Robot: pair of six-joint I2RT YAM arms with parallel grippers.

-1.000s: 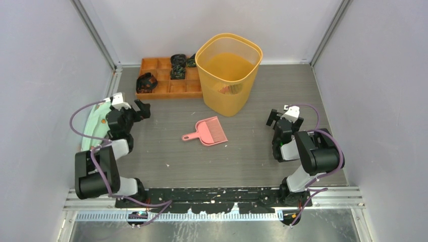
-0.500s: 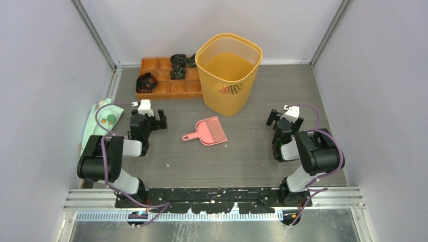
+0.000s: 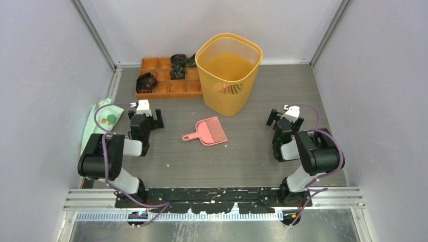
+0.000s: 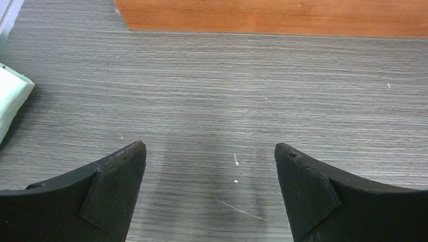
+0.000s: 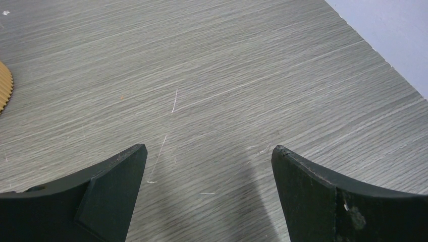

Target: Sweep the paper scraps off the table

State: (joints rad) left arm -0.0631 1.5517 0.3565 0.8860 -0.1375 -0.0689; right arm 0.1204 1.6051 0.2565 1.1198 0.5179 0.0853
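No coloured paper scraps show on the table; only tiny white specks lie on it, one by the pink dustpan and one between my left fingers in the left wrist view. Something magenta shows through the mesh of the yellow bin. My left gripper is open and empty, low over the boards left of the dustpan. My right gripper is open and empty, low over the boards right of the bin.
The yellow bin stands at the back centre; its edge shows in the right wrist view. An orange compartmented tray with black-and-green bands sits back left. A mint cloth lies at the left edge, also visible in the left wrist view.
My left arm swung right from over the mint cloth towards the middle and lowered, then nearly stopped. The right arm, dustpan and bin have not moved.
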